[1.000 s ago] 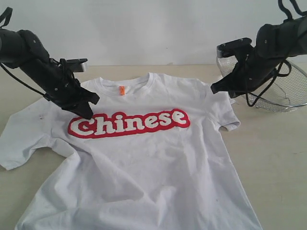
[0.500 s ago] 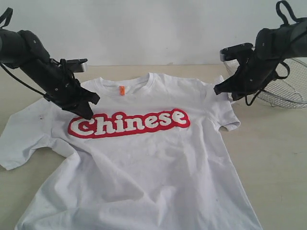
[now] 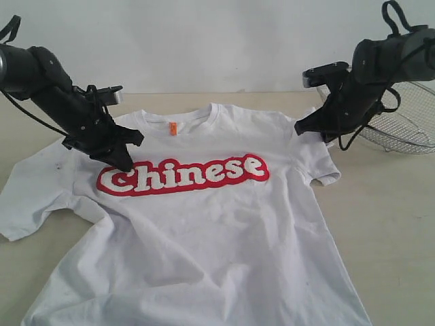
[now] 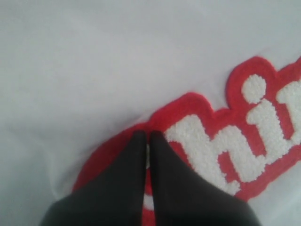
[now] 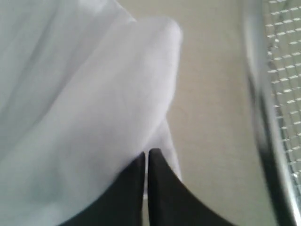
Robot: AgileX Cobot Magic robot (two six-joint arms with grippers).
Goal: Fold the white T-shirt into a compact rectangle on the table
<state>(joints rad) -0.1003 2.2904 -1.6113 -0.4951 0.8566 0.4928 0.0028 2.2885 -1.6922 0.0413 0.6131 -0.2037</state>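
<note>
White cotton T-shirt (image 3: 204, 224) lies face-up on pale beige bench (image 3: 394, 224). Left fingers (image 4: 134, 160) clenched, tips on red lettering (image 3: 183, 175). Right fingers (image 5: 160, 183) pinch raised shoulder fabric.

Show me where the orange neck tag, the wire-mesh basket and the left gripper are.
orange neck tag (image 3: 172, 128): exterior view, its middle.
wire-mesh basket (image 3: 414, 125): exterior view, on its mesh wall.
left gripper (image 4: 147, 136): left wrist view, midway between its fingertips.

Pale table (image 3: 394, 224). On it, a white shirt (image 3: 204, 231) spread out, red letters up. Off by the right sleeve, a wire basket (image 3: 414, 125).
</note>
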